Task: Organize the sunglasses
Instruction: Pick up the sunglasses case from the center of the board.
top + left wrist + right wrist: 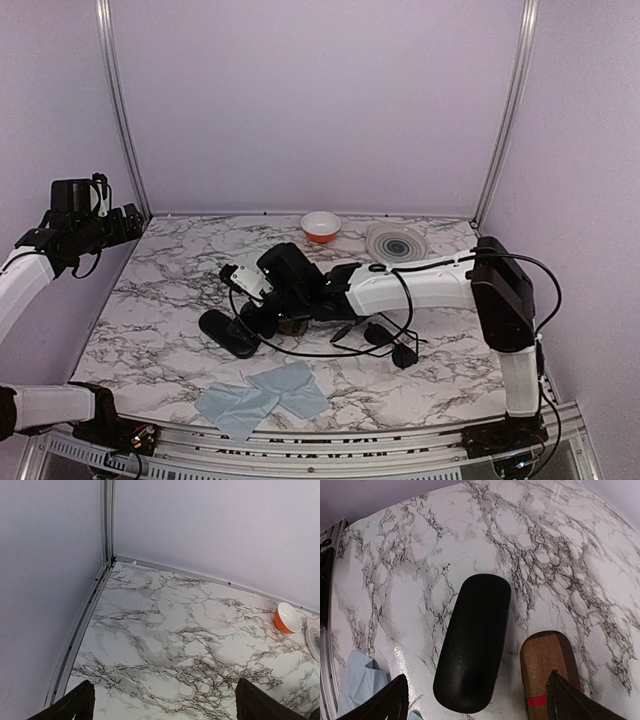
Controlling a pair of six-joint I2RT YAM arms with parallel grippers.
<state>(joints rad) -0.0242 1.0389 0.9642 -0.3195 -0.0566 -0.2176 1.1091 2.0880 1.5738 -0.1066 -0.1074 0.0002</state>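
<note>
Left gripper [165, 702]: fingers apart, raised by far-left corner.
Right gripper [480, 700]: fingers apart, over black case [472, 645] and plaid case [547, 670].
Sunglasses [379, 333]: mid-bench, right of centre.

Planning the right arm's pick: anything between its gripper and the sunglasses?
Yes, the plaid case. The right gripper hangs open over the black case and plaid case. The sunglasses lie back beside its own forearm, where the arm's black cable loops close by them. That cable looks like the snag risk.

The top camera overlooks the whole table [160, 300]; the right wrist looks closely down on the black case [472, 645], also seen overhead.
</note>
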